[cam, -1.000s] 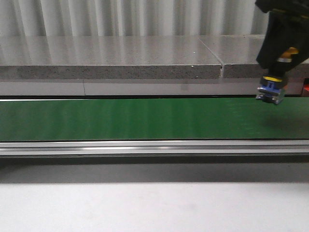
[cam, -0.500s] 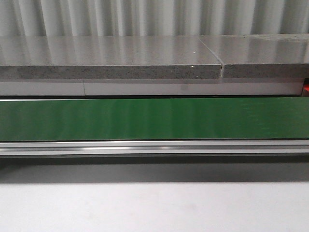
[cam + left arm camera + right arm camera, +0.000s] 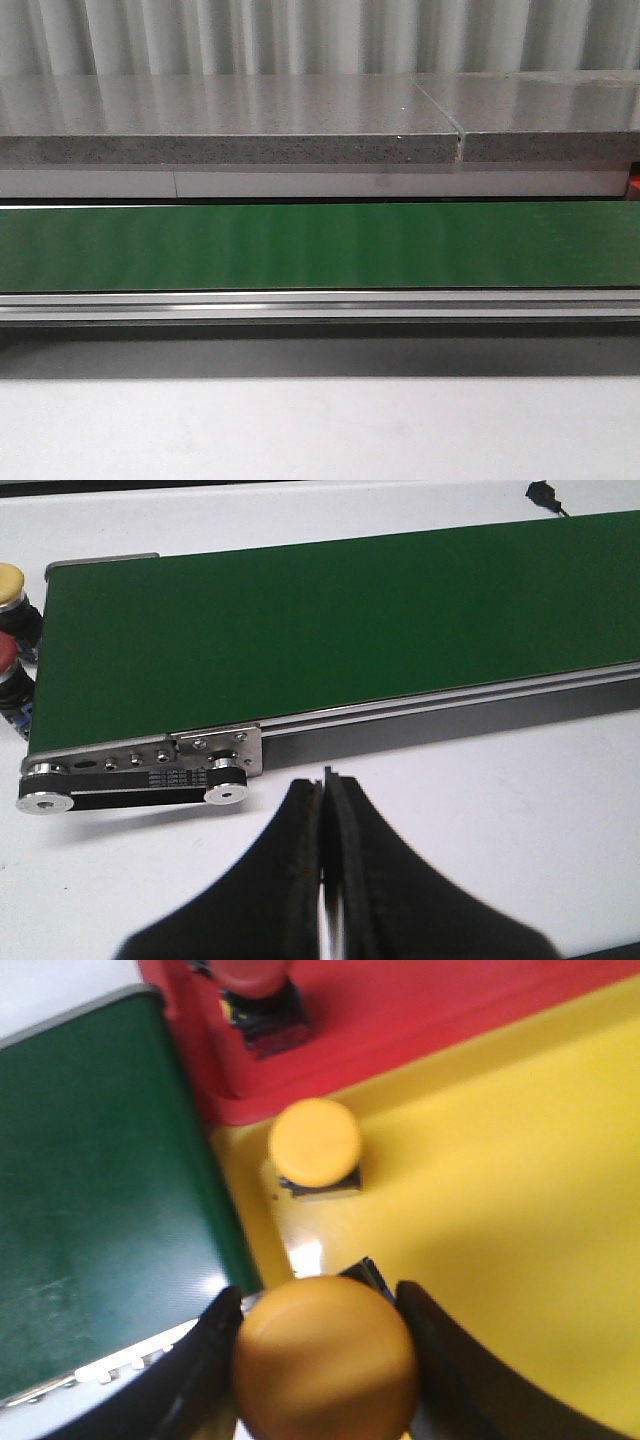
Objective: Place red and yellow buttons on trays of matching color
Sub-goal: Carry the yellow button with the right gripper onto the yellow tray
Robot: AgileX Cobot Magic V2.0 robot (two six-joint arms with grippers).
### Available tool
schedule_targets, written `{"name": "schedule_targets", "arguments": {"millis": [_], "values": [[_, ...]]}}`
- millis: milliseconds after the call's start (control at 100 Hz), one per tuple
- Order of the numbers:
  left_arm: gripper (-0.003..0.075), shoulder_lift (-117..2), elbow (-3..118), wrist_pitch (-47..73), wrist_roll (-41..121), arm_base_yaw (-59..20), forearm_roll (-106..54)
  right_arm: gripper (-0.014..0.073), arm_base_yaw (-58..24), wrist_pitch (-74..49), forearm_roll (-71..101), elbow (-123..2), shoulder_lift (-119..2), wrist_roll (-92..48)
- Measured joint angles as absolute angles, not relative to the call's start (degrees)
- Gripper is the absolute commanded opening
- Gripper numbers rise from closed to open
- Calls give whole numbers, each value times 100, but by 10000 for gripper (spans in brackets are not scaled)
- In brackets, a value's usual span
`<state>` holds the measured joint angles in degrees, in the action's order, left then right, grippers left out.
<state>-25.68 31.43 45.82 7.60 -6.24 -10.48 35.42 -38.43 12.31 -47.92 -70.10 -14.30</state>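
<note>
Front view: only the green conveyor belt (image 3: pixel 320 245) is seen, running left to right, with its aluminium rail (image 3: pixel 320 305) along the near edge and a grey stone ledge (image 3: pixel 230 125) behind it. Neither arm is seen there.

Right gripper (image 3: pixel 325 1360): closed around a yellow button (image 3: pixel 325 1355), its dome clamped between the 2 black fingers (image 3: pixel 195 1370). It is held over the yellow tray (image 3: pixel 500 1190), close to the tray's edge by the belt end. Whether the held button touches the tray floor cannot be told.

A 2nd yellow button (image 3: pixel 315 1145) is seen sitting upright on the yellow tray, apart from the held one and near the tray's border with the red tray (image 3: pixel 420 1010). 1 red button (image 3: pixel 255 990) is seen on the red tray, partly cut off by the frame edge. Both trays are placed side by side, just beside the end of the belt. The right wrist picture is slightly blurred.

Left gripper (image 3: pixel 325 790): fingers pressed together, nothing held. It is held over the white table (image 3: pixel 480 810), on one side of the conveyor, near the end with the 2 pulleys and toothed drive belt (image 3: pixel 135 785).

At that end of the conveyor, 1 more yellow button (image 3: pixel 8 585) and 1 more red button (image 3: pixel 8 660) are seen on the table, just beside the belt frame, both cut off by the picture edge.
</note>
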Motion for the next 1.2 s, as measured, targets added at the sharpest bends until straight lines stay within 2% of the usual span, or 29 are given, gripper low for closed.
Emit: {"name": "schedule_targets", "arguments": {"millis": [140, 560, 610, 650, 780, 850, 1010, 1200], "values": [[-20, -2568, 3143, 4582, 760, -624, -1048, 51, 3780, -3594, 1164, -4565, -7219, -1430], [-20, -2568, 3143, 4582, 760, -624, -1048, 63, 3805, -2939, 1149, -4516, -8576, -1430], [-20, -2568, 3143, 4582, 760, -624, -1048, 101, 3805, -2894, 1149, -4516, -8677, -1430], [-20, -2568, 3143, 4582, 760, -624, -1048, 163, 3805, -2853, 1149, -4516, -8726, -1430], [-20, -2568, 3143, 4582, 760, -624, -1048, 455, 3805, -2794, 1160, -4516, -8739, -1430], [-20, -2568, 3143, 4582, 760, -624, -1048, 540, 3805, -2790, 1160, -4516, -8739, -1430], [-20, -2568, 3143, 4582, 760, -624, -1048, 551, 3805, -2793, 1160, -4516, -8618, -1430], [-20, -2568, 3143, 4582, 760, -624, -1048, 551, 3805, -2855, 1160, -4516, -7925, -1430]]}}
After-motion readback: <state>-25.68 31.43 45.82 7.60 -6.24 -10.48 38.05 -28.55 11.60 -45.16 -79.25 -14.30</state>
